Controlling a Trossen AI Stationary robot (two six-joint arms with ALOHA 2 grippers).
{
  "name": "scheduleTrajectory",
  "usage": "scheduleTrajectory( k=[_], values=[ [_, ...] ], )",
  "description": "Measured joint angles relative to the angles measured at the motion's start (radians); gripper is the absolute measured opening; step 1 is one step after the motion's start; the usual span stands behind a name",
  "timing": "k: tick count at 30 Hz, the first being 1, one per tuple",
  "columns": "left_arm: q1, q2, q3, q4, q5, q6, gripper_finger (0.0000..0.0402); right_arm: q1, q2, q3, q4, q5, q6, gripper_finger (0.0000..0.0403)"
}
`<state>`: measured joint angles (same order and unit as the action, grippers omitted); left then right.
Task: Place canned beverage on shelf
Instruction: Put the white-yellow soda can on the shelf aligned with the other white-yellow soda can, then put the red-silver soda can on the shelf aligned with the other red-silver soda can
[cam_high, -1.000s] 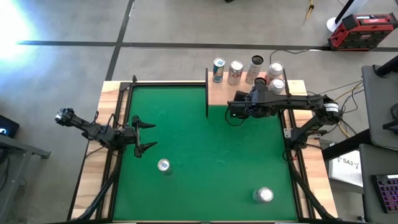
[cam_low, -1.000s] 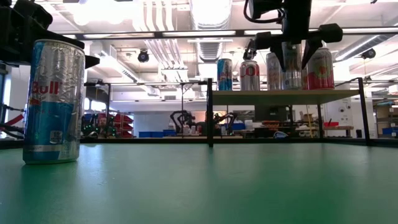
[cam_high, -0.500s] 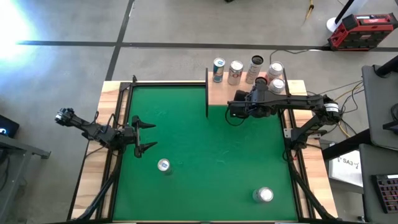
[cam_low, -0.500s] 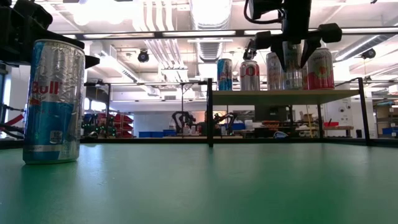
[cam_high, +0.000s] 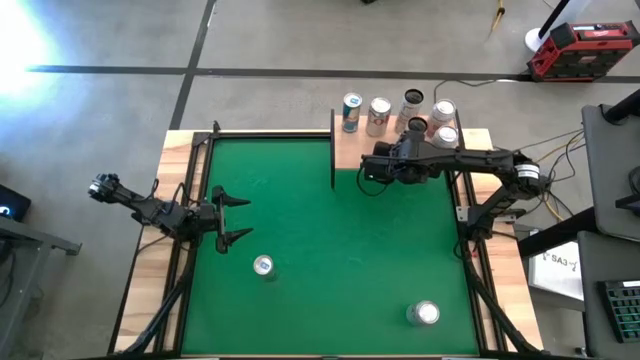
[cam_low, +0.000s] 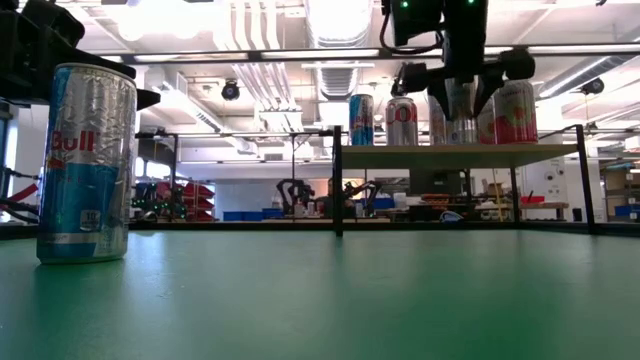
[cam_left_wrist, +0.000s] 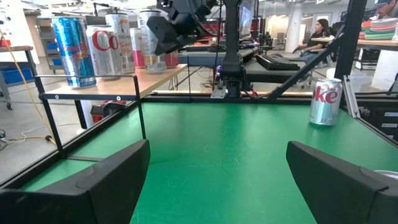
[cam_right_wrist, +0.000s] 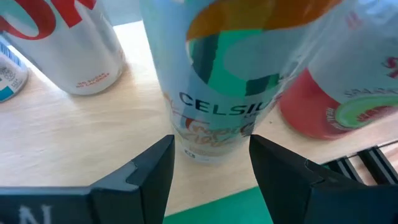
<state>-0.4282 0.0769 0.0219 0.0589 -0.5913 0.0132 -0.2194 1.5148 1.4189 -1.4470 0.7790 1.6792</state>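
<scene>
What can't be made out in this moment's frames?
- Celsius can, held in the right gripper: its top is cut off by the right wrist view's edge.
- Edge can, left wrist view: only its rim shows; the picture's edge cuts off the rest.
- Silver can, high view: label unseen, only its top shows.

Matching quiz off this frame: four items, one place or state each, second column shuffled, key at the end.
Items
1. Red Bull can
2. silver Coke can
3. Celsius can
4. left end effector

Place or state
A. on the green felt table, near its front right corner
B. open, holding nothing, at the table's left side
C. on the felt, close to the left end effector
D. on the shelf, between the fingers of the right end effector

Pairs: 1-C, 2-A, 3-D, 4-B
</scene>
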Motion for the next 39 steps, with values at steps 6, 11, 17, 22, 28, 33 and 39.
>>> scheduleTrajectory(
  k=[6,11,17,22,28,33,39],
  values=[
    [0.000,0.000,0.000,0.000,0.000,0.000,0.0361,-0.007,0.000,0.000,0.013,-0.006,-0.018,0.0198],
    [0.000,0.000,0.000,0.000,0.000,0.000,0.0361,-0.002,0.000,0.000,0.012,-0.072,-0.015,0.0198],
    [0.000,0.000,0.000,0.000,0.000,0.000,0.0361,0.056,-0.002,0.015,-0.015,-0.110,-0.013,0.0206],
    [0.000,0.000,0.000,0.000,0.000,0.000,0.0361,0.136,-0.007,0.052,-0.079,-0.215,0.017,0.0233],
    [0.000,0.000,0.000,0.000,0.000,0.000,0.0361,0.261,-0.012,0.053,-0.121,-0.387,0.119,0.0285],
    [0.000,0.000,0.000,0.000,0.000,0.000,0.0361,0.401,-0.017,0.047,-0.124,-0.453,0.232,0.0328],
    [0.000,0.000,0.000,0.000,0.000,0.000,0.0361,0.581,-0.017,0.042,-0.124,-0.554,0.408,0.0354]
  ],
)
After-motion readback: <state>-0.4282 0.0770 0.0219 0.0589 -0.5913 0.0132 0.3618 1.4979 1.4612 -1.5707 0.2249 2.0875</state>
